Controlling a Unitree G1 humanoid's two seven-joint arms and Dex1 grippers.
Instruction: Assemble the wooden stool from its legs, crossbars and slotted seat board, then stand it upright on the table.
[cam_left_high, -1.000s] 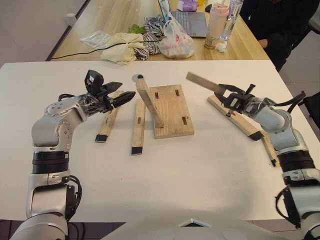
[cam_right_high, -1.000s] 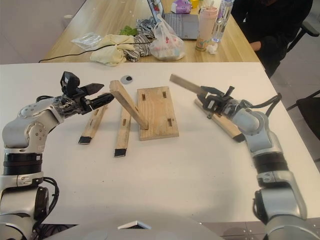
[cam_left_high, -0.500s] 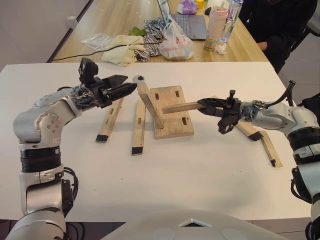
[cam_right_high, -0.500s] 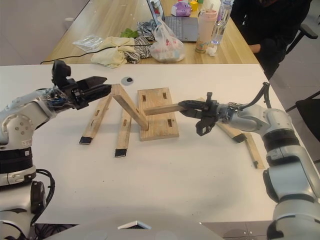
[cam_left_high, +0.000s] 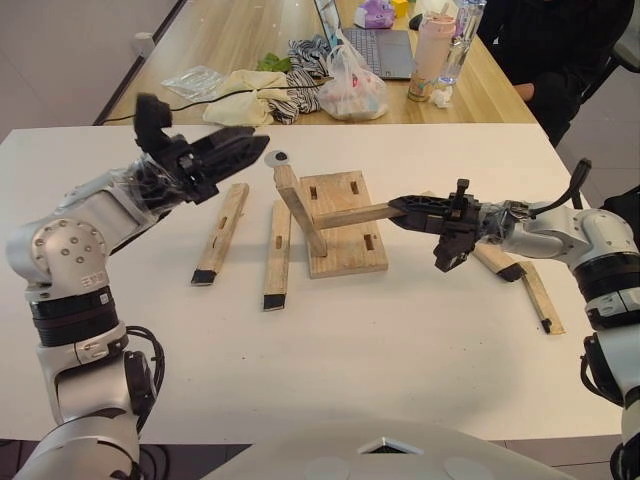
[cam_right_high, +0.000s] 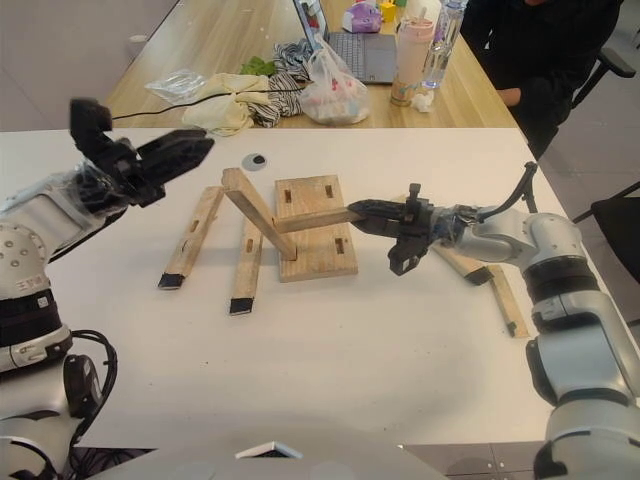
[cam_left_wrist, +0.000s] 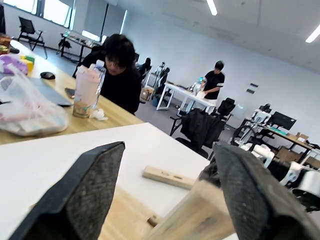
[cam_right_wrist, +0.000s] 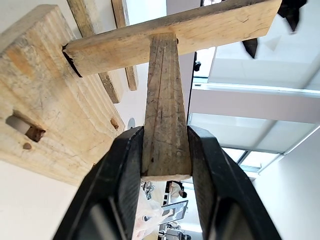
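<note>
Our right gripper (cam_left_high: 412, 211) has its jaws clenched on the crossbar (cam_left_high: 355, 214) at centre right. Our left gripper (cam_left_high: 240, 152), upper left, has its jaws parted around nothing. A second ago the left sat by the top of the tilted leg (cam_left_high: 298, 208); it has since lifted back. Meanwhile the crossbar has swung in until its far end butts that leg, which rises from the seat board (cam_left_high: 345, 240) at centre. We judge the leg unsteadied now, so pressing the joint home could tip it. Two loose legs (cam_left_high: 220, 232) lie left of the board.
</note>
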